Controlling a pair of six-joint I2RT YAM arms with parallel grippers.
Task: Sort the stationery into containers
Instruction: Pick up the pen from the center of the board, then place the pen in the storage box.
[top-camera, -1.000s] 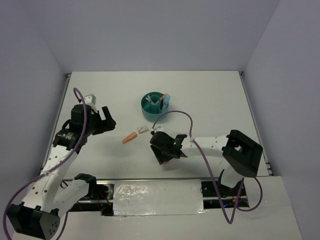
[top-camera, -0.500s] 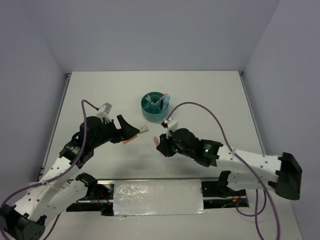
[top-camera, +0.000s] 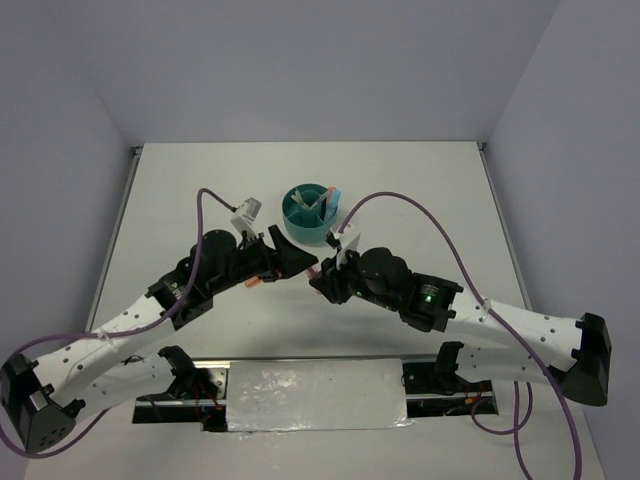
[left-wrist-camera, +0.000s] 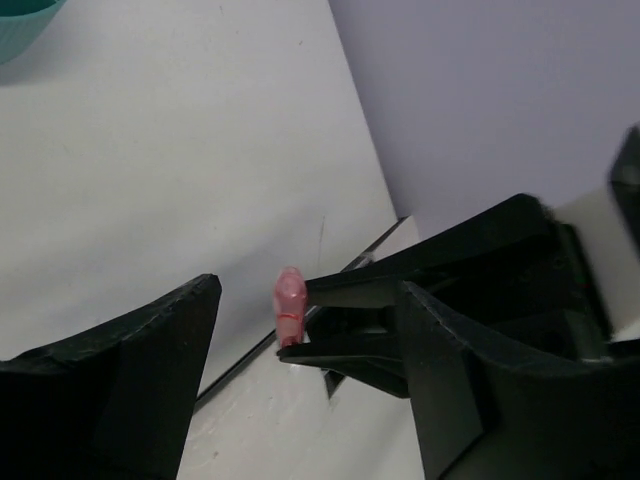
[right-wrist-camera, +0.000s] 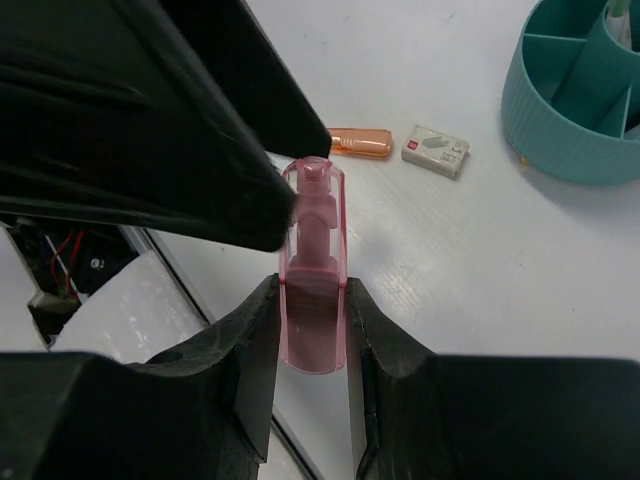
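Handover is suggested — the pink piece (right-wrist-camera: 314, 235), clenched in the right claw (right-wrist-camera: 313, 295), has been brought inside the released left claw (left-wrist-camera: 305, 305), short of the teal organizer (top-camera: 303, 231).

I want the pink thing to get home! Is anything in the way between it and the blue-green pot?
A finger of the left gripper blocks it. The right gripper holds the pink thing. The open left gripper reaches around it, one finger on the pot's side. A small white eraser lies flat on the table under the way.
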